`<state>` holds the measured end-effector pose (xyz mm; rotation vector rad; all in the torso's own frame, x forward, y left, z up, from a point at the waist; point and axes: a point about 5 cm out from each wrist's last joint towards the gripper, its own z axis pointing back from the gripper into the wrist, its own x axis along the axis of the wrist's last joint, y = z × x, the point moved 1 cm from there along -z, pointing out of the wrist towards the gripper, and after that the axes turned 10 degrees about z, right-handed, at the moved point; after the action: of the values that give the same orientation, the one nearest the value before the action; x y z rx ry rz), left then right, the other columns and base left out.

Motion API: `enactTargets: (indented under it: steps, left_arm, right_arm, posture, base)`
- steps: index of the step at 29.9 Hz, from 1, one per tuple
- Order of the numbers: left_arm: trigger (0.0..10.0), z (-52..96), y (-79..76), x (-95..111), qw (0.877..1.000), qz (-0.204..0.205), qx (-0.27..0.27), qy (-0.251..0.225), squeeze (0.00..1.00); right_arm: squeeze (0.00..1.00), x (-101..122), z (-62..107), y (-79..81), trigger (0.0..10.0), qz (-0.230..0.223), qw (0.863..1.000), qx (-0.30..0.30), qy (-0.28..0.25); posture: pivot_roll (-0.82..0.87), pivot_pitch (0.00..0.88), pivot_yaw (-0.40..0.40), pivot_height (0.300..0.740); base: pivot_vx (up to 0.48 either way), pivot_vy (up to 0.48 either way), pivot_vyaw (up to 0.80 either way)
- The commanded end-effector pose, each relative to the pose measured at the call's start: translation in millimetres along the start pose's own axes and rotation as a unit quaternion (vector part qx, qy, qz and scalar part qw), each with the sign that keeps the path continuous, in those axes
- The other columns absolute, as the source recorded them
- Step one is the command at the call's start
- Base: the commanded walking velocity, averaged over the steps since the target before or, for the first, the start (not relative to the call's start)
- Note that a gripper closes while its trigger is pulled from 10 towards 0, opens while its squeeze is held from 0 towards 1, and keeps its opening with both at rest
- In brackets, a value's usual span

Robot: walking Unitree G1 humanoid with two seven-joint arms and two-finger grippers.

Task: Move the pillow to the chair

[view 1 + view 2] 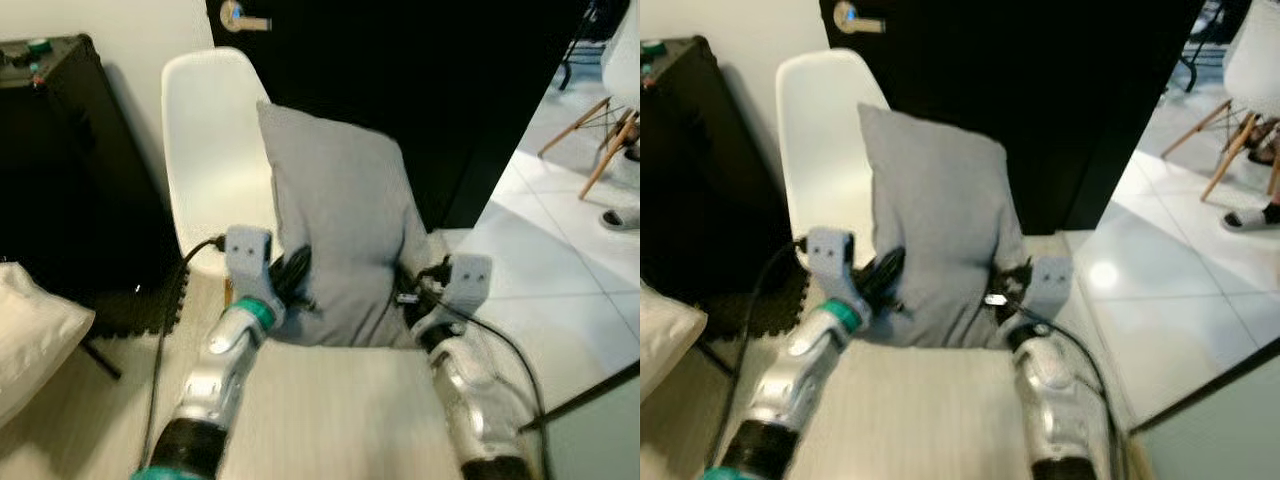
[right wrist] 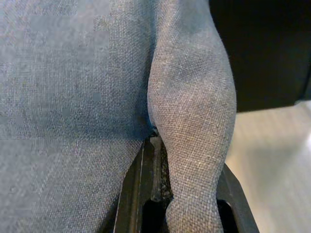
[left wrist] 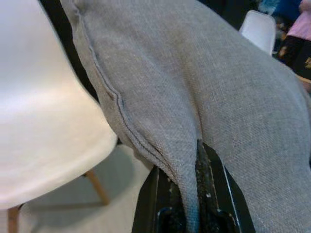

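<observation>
Grey pillow point(image 1: 340, 225) held upright, just in front of the white chair point(image 1: 210, 150). Left end effector point(image 1: 292, 278) and right end effector point(image 1: 418, 285) each clamped on a lower pillow edge.

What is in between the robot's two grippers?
The soft grey fabric pillow, pinched by the left gripper and right gripper, as the left eye view shows.

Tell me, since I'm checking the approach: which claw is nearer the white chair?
Left. The left claw grips the grey pillow at its edge beside the white chair. The right claw grips the pillow's far edge, away from the chair.
</observation>
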<state>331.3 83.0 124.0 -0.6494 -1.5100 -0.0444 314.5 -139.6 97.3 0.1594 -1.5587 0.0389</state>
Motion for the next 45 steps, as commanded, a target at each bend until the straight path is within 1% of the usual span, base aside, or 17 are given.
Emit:
enactTargets:
  steps: [1, 16, 21, 45]
  left_arm:
    - [10.0, -1.1, -9.4, 4.1, 1.0, -0.003, -0.026, -0.015, 0.0]
    - [10.0, -0.4, -8.9, 2.5, 1.0, -0.006, -0.026, -0.01, 0.0]
    - [10.0, -0.5, -9.1, 1.6, 1.0, -0.005, -0.026, -0.008, 0.0]
    - [10.0, 0.9, -10.7, 0.1, 0.999, 0.001, -0.031, -0.005, 0.0]
  right_arm:
    - [0.0, 6.9, -2.3, 0.1, 10.0, 0.006, 1.0, -0.002, -0.015]
    - [0.0, 5.4, -0.5, -0.6, 10.0, 0.005, 1.0, -0.007, -0.014]
    - [0.0, 3.8, 1.3, -2.7, 10.0, 0.005, 1.0, -0.012, -0.012]
    - [0.0, 0.2, 3.3, -2.8, 10.0, 0.008, 1.0, -0.012, -0.003]
  posture:
    - [-0.04, 0.0, 0.123, 0.74]
    - [-0.04, 0.0, 0.13, 0.74]
    - [-0.04, 0.0, 0.134, 0.74]
    - [-0.04, 0.0, 0.134, 0.74]
  base:
    - [0.322, 0.0, 0.0]
    - [0.323, 0.0, 0.0]
    - [0.325, 0.0, 0.0]
    - [0.327, 0.0, 0.0]
